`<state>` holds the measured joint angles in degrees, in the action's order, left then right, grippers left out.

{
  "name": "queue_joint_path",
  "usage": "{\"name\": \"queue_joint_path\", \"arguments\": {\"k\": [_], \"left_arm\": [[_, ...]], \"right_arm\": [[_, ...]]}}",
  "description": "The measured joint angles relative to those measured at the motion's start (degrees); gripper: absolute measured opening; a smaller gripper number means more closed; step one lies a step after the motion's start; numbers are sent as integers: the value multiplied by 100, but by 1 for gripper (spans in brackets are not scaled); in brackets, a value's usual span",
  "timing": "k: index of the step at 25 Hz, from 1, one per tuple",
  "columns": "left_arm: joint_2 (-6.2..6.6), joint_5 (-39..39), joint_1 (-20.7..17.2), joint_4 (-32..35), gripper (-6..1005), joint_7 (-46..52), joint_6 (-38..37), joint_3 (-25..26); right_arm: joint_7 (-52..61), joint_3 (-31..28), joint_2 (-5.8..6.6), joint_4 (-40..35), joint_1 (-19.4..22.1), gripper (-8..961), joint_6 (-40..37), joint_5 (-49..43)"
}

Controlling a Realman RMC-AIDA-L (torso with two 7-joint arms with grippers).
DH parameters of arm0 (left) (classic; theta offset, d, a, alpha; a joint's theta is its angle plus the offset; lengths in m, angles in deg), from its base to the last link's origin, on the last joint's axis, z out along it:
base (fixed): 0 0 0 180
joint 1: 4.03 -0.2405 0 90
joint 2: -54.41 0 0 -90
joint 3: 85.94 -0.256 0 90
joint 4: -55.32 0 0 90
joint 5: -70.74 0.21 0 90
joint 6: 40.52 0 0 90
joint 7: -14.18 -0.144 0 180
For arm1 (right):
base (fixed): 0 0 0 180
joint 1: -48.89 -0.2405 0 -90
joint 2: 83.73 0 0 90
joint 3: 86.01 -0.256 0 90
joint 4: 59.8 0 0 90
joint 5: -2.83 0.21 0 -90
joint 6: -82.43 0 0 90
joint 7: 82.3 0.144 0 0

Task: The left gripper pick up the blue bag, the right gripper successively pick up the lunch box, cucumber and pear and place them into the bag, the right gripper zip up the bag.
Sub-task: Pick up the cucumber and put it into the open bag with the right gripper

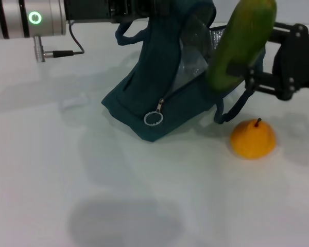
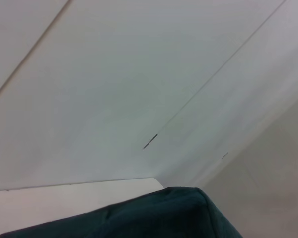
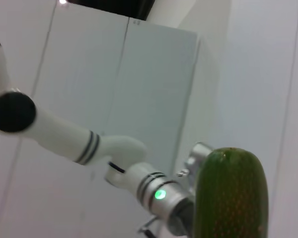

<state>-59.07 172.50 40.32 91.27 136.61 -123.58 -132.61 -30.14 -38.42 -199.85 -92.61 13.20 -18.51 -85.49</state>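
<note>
The blue bag (image 1: 159, 87) stands tilted on the white table, its top lifted by my left gripper (image 1: 136, 11), whose fingers are hidden behind the fabric. One corner of the bag (image 2: 159, 213) shows in the left wrist view. Clear plastic of the lunch box (image 1: 193, 56) shows inside the bag's open mouth. My right gripper (image 1: 243, 72) is shut on the green cucumber (image 1: 242, 41), held nearly upright just right of the opening; the cucumber's tip (image 3: 231, 193) shows in the lower right of the right wrist view. The orange-yellow pear (image 1: 253, 138) sits on the table below the right gripper.
The zipper's silver ring pull (image 1: 153, 118) hangs at the bag's front lower corner. A loop handle (image 1: 232, 110) droops toward the pear. My left arm's wrist with the green ring (image 1: 35, 18) spans the top left, also seen in the right wrist view.
</note>
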Motion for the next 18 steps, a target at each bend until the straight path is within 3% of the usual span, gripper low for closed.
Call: {"name": "queue_joint_path", "arguments": {"k": [9, 18], "left_arm": [[-73, -155, -135, -22, 54, 52, -1, -2], [-104, -166, -135, -4, 53, 115, -15, -24]], "right_arm": [[-1291, 745, 1, 144, -49, 571, 213, 1224], [-1959, 1698, -7, 539, -139, 571, 1121, 1691]]}}
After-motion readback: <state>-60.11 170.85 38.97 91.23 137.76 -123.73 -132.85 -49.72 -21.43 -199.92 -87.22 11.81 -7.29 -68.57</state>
